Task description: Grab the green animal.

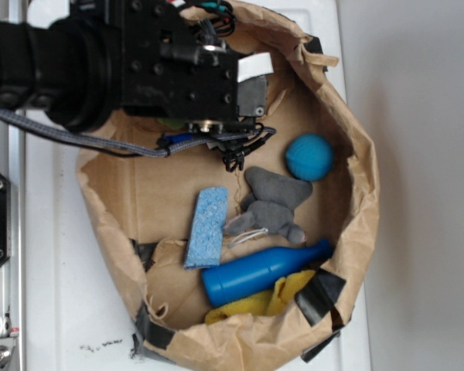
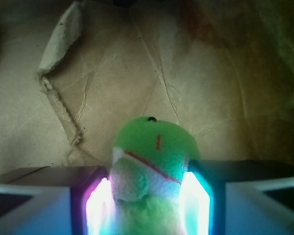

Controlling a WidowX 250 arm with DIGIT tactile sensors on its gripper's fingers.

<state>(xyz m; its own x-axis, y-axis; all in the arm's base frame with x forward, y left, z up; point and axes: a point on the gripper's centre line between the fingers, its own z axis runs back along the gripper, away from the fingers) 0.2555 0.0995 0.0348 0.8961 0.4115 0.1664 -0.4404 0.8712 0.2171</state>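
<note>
We have the end effector (image 2: 149,196) closing on the green animal (image 2: 154,161), low inside the paper bag (image 1: 356,147). By our reckoning, the grab looks nearly made; then only lifting remains.

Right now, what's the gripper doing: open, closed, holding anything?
Gripper: closing on the green animal, pads at both its sides in the wrist view; the exterior view hides the grasp under the arm.
</note>
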